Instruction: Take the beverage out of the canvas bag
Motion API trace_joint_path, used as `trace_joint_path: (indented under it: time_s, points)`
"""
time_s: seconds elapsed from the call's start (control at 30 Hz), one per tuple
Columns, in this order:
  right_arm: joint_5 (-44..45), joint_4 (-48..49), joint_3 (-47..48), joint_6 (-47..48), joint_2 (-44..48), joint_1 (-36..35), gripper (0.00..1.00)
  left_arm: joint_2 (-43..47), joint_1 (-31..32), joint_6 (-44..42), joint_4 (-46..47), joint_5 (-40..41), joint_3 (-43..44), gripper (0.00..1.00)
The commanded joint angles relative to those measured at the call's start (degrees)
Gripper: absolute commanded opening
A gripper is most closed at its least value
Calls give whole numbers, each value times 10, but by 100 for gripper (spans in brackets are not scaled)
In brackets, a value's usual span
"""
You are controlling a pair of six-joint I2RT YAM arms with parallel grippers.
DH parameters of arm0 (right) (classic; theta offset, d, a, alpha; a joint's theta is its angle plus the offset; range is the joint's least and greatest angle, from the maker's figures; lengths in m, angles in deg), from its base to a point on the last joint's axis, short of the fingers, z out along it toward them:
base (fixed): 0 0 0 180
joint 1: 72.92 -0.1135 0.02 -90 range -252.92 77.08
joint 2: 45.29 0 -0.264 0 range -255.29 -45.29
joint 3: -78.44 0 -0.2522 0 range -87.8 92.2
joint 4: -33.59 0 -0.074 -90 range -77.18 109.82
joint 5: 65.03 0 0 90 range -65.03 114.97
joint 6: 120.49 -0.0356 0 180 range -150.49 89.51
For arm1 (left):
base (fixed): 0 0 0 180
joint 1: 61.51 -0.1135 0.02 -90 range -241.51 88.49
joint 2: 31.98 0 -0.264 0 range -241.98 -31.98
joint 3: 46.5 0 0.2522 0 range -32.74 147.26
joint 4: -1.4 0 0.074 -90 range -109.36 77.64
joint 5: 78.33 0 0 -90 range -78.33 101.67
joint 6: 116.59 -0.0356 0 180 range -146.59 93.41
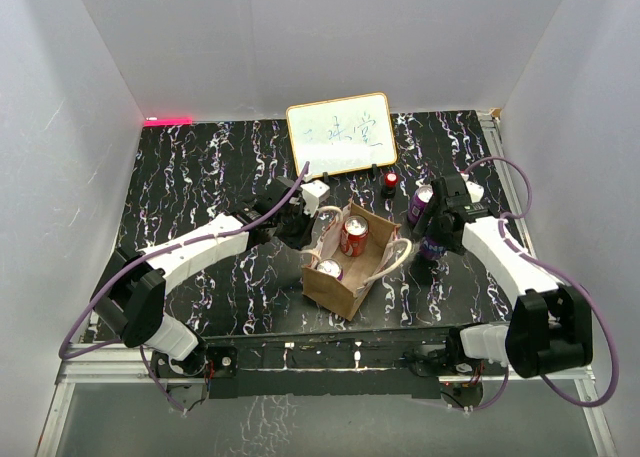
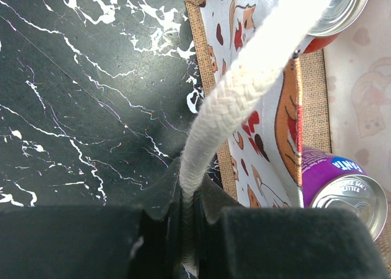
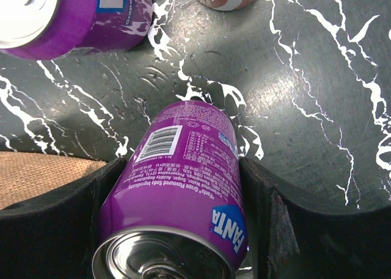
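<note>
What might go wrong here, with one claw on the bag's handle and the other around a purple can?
1. The right gripper holds the purple Fanta can close to a second purple can standing on the table; setting it down might knock that one over.
2. The left gripper is pinched on the rope handle; a tug might tip the canvas bag, spilling the red can inside.

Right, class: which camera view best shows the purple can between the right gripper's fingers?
Right wrist: the purple can fills the frame, label readable. The top view shows it small, half hidden by the right gripper. The left wrist view misses it.
</note>
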Motion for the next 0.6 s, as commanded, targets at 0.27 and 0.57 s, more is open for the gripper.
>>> trace_joint_path:
  time_s: [0.27,0.57]
  points:
    - [-30,73,72,61,-50,18,12,0,7,-4,-13,-2,18,1]
    - [-56,91,74,59,-82,22,15,-1,6,-5,-12,0,18,1]
